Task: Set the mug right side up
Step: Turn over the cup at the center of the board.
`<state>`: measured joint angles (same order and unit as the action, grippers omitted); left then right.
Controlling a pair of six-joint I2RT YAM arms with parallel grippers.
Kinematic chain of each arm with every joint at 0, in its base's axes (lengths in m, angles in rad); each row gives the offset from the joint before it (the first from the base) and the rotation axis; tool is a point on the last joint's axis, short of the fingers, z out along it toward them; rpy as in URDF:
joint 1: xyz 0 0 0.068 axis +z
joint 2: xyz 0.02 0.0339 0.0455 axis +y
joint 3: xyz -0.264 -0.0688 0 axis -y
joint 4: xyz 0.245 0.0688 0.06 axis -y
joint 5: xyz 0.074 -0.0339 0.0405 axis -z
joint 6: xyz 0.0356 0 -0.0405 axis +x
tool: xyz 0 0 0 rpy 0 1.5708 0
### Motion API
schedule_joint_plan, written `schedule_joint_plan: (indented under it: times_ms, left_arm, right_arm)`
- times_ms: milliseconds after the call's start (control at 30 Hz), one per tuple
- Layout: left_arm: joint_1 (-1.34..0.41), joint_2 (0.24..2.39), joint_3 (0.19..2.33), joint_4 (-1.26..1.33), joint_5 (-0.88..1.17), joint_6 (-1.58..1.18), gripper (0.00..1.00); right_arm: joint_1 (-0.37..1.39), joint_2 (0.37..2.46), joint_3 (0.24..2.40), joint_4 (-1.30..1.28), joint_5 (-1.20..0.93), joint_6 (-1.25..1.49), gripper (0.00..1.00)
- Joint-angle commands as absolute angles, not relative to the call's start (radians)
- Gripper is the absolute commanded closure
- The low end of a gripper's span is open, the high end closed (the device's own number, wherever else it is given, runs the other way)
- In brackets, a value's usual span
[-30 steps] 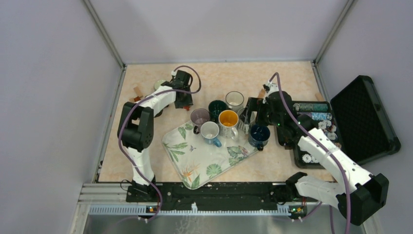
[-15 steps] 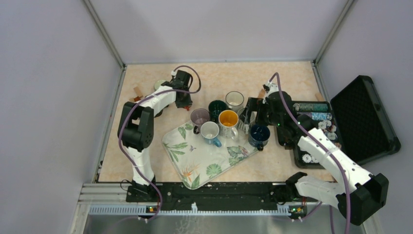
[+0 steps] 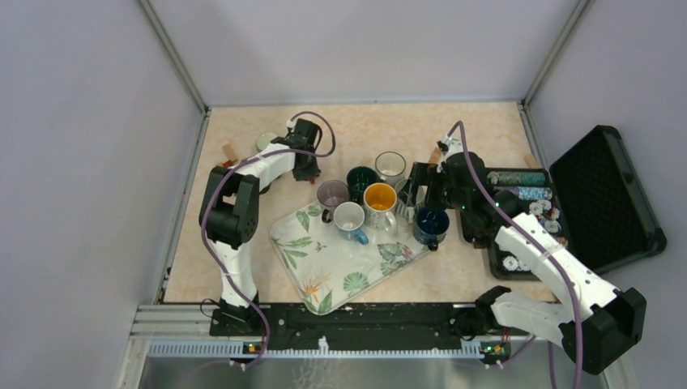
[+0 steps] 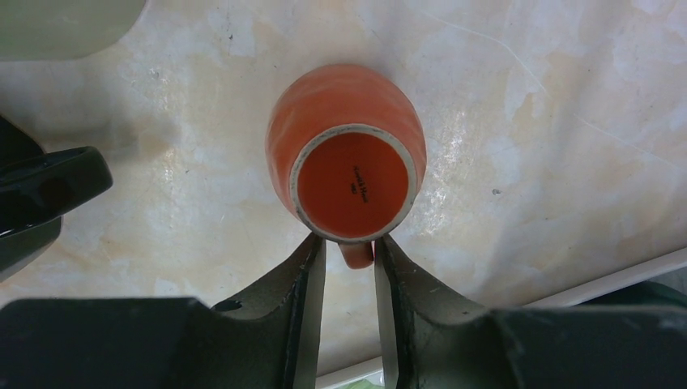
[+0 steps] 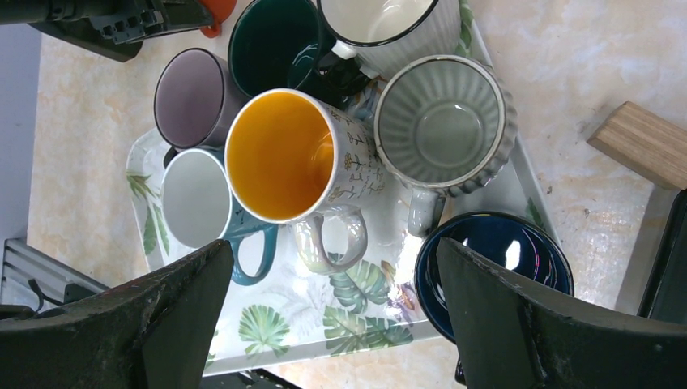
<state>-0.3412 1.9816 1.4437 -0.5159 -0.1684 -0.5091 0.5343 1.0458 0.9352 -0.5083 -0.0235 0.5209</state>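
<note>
since the earlier frame the left arm's elbow link has shifted slightly, its wrist staying over the same spot; the right arm has not moved. the left end effector (image 4: 350, 243) points down at the orange mug (image 4: 352, 154), which stands upside down on the counter (image 4: 551, 121) directly ahead of the fingertips, with its unglazed foot ring facing the wrist camera. the mug's handle (image 4: 356, 255) lies between the two fingers (image 4: 308, 284). the fingers are narrowly spread and bracket the handle: one looks to be touching it, while a thin gap shows at the other, so no firm pinch is visible yet. the right end effector (image 5: 334, 251) is spread wide and holds nothing, hovering above the upright mugs on the leaf-print tray (image 5: 275, 332).

step in hand, as judged: securing the handle before the flip. to do it well, the fingers should close squarely on the handle's flat sides and deep enough that the loop cannot pivot. the mug should then be lifted off the counter before the wrist rolls, and the roll kept away from the tray edge beside the end effector.
</note>
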Motion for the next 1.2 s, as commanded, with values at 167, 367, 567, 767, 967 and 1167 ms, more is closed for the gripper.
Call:
schedule_joint_plan:
  times_ms: [167,367,567,767,967,1167]
  left_arm:
    - [-0.340,1.976,1.487,-0.470,-0.176,-0.473,0.70]
    - [-0.340,1.977,1.488,-0.463,-0.177,-0.462,0.76]
    - [-0.340,1.966,1.486,-0.447,-0.167,-0.436,0.98]
    - [-0.339,1.912,1.477,-0.415,-0.156,-0.429,1.00]
    - [-0.327,1.819,1.476,-0.373,-0.126,-0.437,1.00]
    - [-0.325,1.733,1.491,-0.319,-0.056,-0.432,1.00]
  right_arm:
    - [0.545,1.043,0.931,-0.478,-0.017,0.532,0.04]
    - [0.544,1.042,0.927,-0.479,-0.018,0.533,0.04]
    - [0.545,1.041,0.928,-0.474,-0.017,0.536,0.04]
    - [0.545,1.041,0.928,-0.449,-0.030,0.547,0.04]
    - [0.545,1.046,0.936,-0.388,-0.060,0.566,0.04]
    - [0.545,1.071,0.960,-0.293,-0.099,0.593,0.04]
